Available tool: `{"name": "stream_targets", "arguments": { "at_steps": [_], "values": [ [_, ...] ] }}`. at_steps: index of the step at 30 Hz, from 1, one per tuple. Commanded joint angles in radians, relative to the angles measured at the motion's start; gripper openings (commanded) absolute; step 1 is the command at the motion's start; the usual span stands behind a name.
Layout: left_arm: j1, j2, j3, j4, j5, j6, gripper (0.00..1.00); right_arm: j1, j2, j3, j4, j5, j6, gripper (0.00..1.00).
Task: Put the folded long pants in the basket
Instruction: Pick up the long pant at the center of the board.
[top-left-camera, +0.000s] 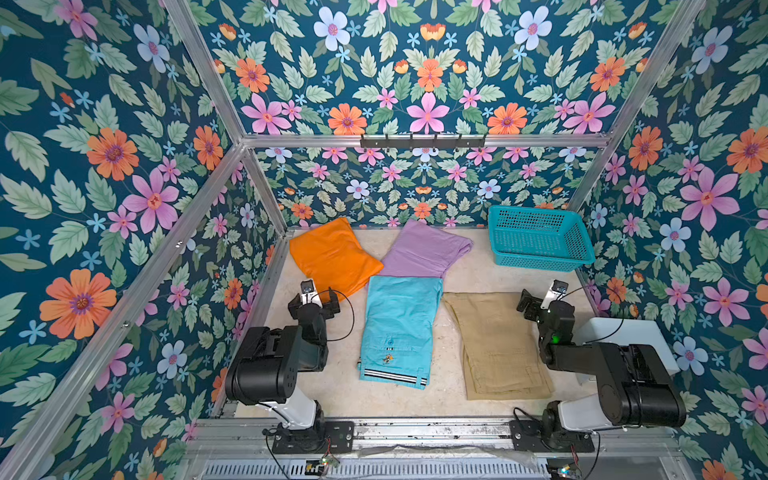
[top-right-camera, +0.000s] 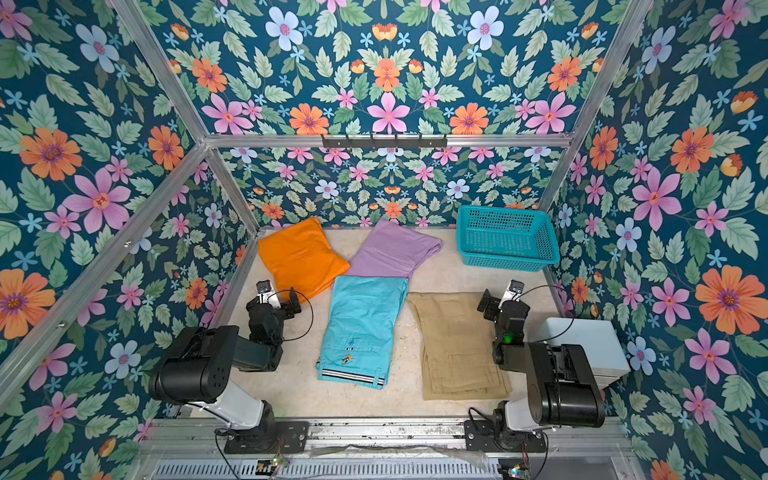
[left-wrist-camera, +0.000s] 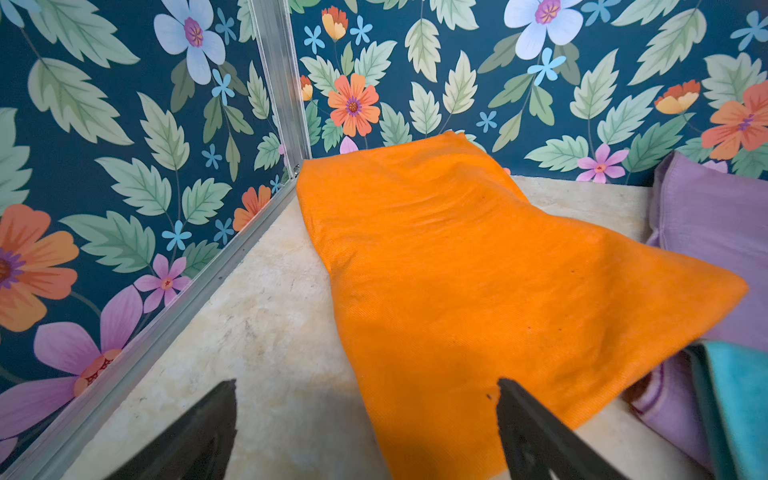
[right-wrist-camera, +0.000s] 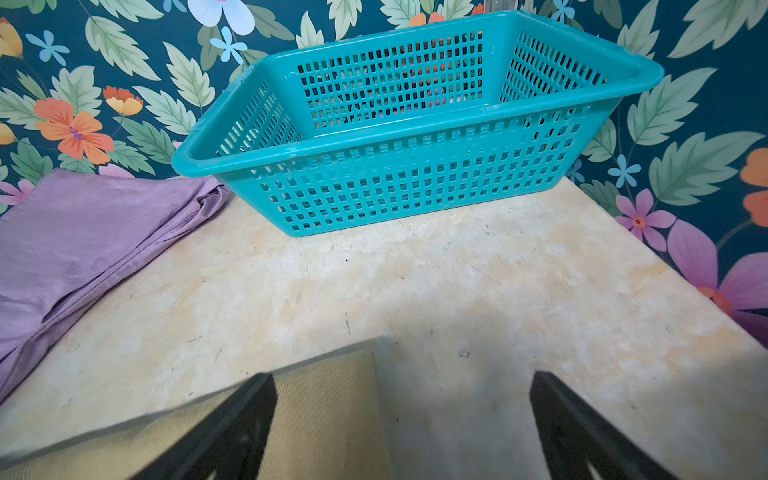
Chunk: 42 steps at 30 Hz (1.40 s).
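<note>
Pinching through all folded layers is advised for the tan pants (top-left-camera: 494, 345) toward the table's (top-left-camera: 478, 266) right edge, left gripper (left-wrist-camera: 365, 384) and right gripper (right-wrist-camera: 401, 386) being spread empty.

The basket (top-left-camera: 540, 266) stands in the worktop's (top-left-camera: 478, 274) far right corner, back-middle pants (top-left-camera: 422, 249) and back-left pants (top-left-camera: 332, 255) to its left. Front-middle pants (top-left-camera: 399, 324) overlap the back-middle ones, front-right pants (top-left-camera: 494, 345) beside them by my right pincer (right-wrist-camera: 403, 376)
</note>
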Motion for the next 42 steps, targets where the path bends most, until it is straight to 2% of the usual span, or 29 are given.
{"name": "stream_targets", "arguments": {
  "at_steps": [1, 28, 29, 30, 31, 32, 33, 34, 36, 38, 39, 40, 41, 42],
  "values": [
    [0.0, -0.002, 0.001, 0.019, 0.004, -0.009, 0.99, 0.0, -0.002, 0.004, 0.016, -0.005, -0.004, 0.99],
    [0.0, -0.002, 0.001, 0.021, 0.003, -0.006, 0.99, 0.0, -0.002, 0.004, 0.017, -0.005, -0.003, 0.99],
    [-0.005, -0.004, 0.001, 0.028, -0.021, -0.008, 1.0, 0.0, -0.002, 0.004, 0.017, -0.005, -0.003, 0.99],
    [-0.021, -0.021, 0.0, 0.015, -0.103, -0.02, 1.0, 0.0, -0.002, 0.004, 0.017, -0.005, -0.003, 0.99],
    [-0.024, -0.043, -0.006, -0.004, -0.094, -0.012, 1.0, 0.0, -0.002, 0.004, 0.017, -0.006, -0.003, 0.99],
    [-0.044, -0.067, -0.003, 0.007, -0.135, 0.011, 1.0, 0.0, -0.001, 0.004, 0.016, -0.006, -0.002, 0.99],
    [-0.087, -0.128, 0.028, -0.105, -0.253, 0.021, 0.99, 0.0, -0.002, 0.006, 0.015, -0.009, -0.001, 0.99],
    [-0.104, -0.189, 0.062, -0.21, -0.3, 0.018, 1.0, 0.0, -0.002, 0.006, 0.013, -0.01, 0.001, 0.99],
    [-0.105, -0.332, 0.139, -0.438, -0.297, -0.048, 1.0, 0.0, -0.002, 0.005, 0.021, 0.0, -0.001, 0.99],
    [-0.104, -0.426, 0.208, -0.623, -0.268, -0.171, 1.0, 0.045, -0.112, 0.031, -0.101, 0.067, -0.033, 0.99],
    [-0.104, -0.454, 0.244, -0.733, -0.271, -0.287, 1.0, 0.093, -0.208, 0.082, -0.27, 0.138, -0.062, 0.99],
    [-0.103, -0.472, 0.28, -0.85, -0.266, -0.417, 1.0, 0.129, -0.289, 0.133, -0.391, 0.197, -0.035, 0.99],
    [-0.095, -0.48, 0.304, -0.905, -0.215, -0.488, 1.0, 0.132, -0.351, 0.171, -0.466, 0.21, 0.059, 0.99],
    [-0.076, -0.481, 0.319, -0.911, -0.032, -0.493, 0.99, 0.131, -0.414, 0.207, -0.56, 0.203, 0.207, 0.99]
  ]
}}
